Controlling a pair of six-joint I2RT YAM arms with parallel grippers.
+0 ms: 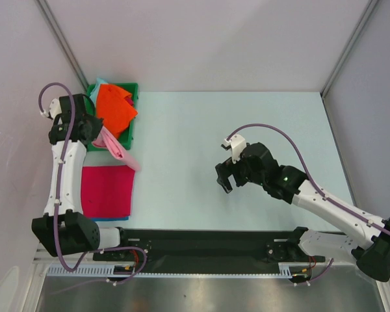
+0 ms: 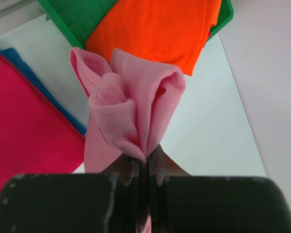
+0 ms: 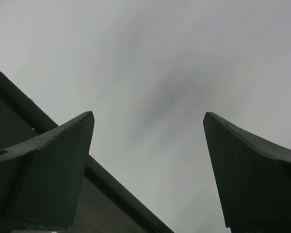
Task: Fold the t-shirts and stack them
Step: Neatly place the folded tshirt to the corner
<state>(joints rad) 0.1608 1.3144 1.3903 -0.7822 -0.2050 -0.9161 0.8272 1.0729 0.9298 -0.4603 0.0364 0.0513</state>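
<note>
While the left arm stretches up the left side of the bench [image 1: 201, 130] with its wrist bent beside the green tray [image 1: 134, 88], the left hand [image 2: 145, 162] is clamped on a bunched fold of the light pink t-shirt [image 2: 131, 111], which hangs past the tray's near corner. The orange t-shirt [image 1: 115, 109] lies in the tray. The magenta-red t-shirt [image 1: 106, 190] lies folded flat beside the arm, on top of a blue-teal t-shirt [image 2: 34, 77]. The right arm angles in from the right, and the right hand [image 1: 226, 170] is spread wide, holding nothing, over mid-bench.
</note>
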